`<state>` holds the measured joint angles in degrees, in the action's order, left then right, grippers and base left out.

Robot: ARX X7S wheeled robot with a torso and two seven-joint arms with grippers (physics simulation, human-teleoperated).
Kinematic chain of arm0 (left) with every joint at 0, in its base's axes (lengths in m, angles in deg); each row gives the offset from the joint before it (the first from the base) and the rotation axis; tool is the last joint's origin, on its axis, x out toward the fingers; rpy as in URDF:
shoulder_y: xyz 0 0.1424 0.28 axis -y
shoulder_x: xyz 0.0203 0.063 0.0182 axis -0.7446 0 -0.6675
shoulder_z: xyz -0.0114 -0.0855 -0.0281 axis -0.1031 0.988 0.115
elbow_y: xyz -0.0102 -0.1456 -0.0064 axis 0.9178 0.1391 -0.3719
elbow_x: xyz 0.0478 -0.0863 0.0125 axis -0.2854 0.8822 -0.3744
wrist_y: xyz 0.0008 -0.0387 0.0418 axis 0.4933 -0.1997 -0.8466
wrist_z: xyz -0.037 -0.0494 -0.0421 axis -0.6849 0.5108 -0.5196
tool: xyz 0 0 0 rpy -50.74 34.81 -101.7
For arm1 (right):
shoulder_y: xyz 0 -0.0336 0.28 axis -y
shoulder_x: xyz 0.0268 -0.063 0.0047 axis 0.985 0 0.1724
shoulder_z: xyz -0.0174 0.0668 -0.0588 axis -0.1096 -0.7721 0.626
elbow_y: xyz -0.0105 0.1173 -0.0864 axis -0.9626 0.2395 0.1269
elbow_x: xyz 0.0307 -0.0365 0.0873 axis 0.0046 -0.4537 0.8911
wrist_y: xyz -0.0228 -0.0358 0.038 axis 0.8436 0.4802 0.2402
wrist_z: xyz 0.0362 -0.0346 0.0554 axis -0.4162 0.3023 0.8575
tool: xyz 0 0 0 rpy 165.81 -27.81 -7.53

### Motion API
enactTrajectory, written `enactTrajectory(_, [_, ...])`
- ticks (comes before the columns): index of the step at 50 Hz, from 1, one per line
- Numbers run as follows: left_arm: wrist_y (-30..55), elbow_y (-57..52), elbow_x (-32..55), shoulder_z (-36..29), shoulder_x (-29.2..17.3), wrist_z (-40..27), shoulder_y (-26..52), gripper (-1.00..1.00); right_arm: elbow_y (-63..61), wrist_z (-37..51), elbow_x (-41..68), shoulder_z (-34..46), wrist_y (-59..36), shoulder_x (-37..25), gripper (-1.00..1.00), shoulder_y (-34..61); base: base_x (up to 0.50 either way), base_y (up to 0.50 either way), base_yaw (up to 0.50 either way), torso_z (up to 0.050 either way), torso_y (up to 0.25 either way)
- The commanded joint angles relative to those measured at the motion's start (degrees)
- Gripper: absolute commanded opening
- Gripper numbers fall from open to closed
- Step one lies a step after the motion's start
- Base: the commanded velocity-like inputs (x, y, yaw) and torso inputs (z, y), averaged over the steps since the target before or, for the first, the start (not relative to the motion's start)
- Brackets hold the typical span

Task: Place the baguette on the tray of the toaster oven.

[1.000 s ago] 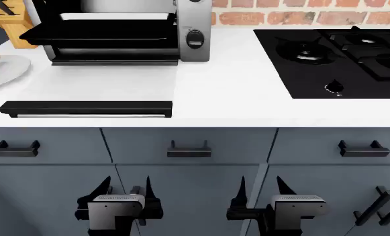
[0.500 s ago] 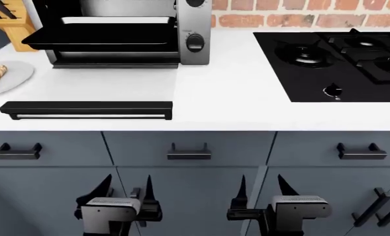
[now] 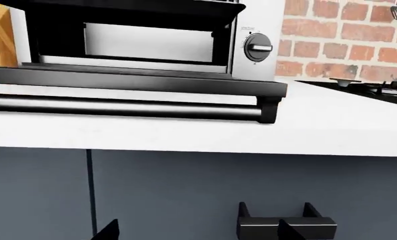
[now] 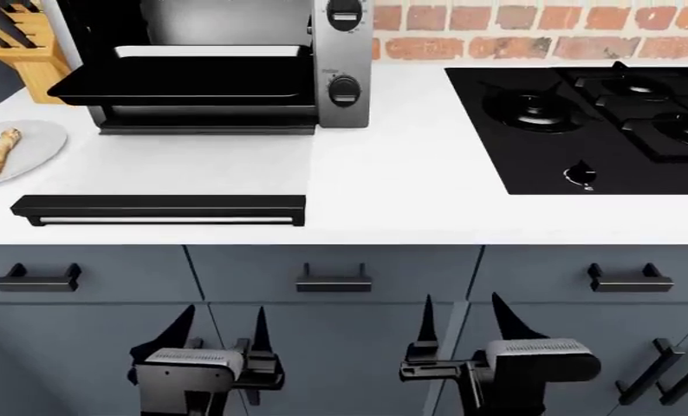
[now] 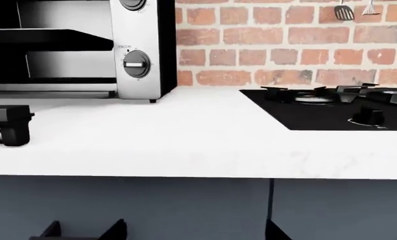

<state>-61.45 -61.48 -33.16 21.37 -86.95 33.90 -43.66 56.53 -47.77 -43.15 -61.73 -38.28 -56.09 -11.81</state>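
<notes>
View has shifted up, revealing baguette (image 4: 0,152) on plate (image 4: 38,130); left gripper (image 4: 223,334) and right gripper (image 4: 471,334) hang open, empty.

baguette (image 4: 0,152) on plate (image 4: 38,139) left of toaster oven (image 4: 217,61), tray (image 4: 182,85) pulled out, hob (image 4: 599,121) right

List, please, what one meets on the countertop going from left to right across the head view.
Baguette on the round grey plate → toaster oven with its black tray pulled out → black gas hob. The knife block and the long black bar handle overlap these in the order, so I leave them out.
</notes>
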Motion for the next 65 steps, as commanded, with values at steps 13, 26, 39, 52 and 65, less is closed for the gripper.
enactTrajectory(13, [2.1, -4.9, 2.2, -1.2, -2.0, -1.5, -0.5, 1.00, -8.5, 1.2, 2.5, 1.1, -4.7, -2.4, 1.00, 0.0, 0.00, 0.00, 0.00, 0.050, 0.000])
enactTrajectory(26, [22.1, -18.9, 7.2, -0.6, -4.7, -6.6, 2.2, 1.00, -17.1, 1.1, 4.3, 0.7, -9.6, -5.5, 1.00, 0.6, 0.00, 0.00, 0.00, 0.035, 0.000])
enactTrajectory(39, [40.1, -33.4, 16.5, 3.3, -8.2, -10.0, 6.1, 1.00, -34.3, 3.1, 7.9, -1.6, -23.1, -9.8, 1.00, 4.8, 0.00, 0.00, 0.00, 0.000, 0.000])
enactTrajectory(52, [51.9, -39.5, 23.9, 7.2, -11.0, -13.1, 12.7, 1.00, -48.5, 5.3, 16.1, -7.1, -37.0, -13.5, 1.00, 13.2, 0.00, 0.00, 0.00, 0.000, 0.000])
enactTrajectory(65, [60.7, -38.2, 29.0, 11.1, -12.8, -15.8, 20.2, 1.00, -51.3, 32.1, 35.3, 2.7, -25.7, -39.9, 1.00, 21.7, 0.00, 0.00, 0.00, 0.000, 0.000])
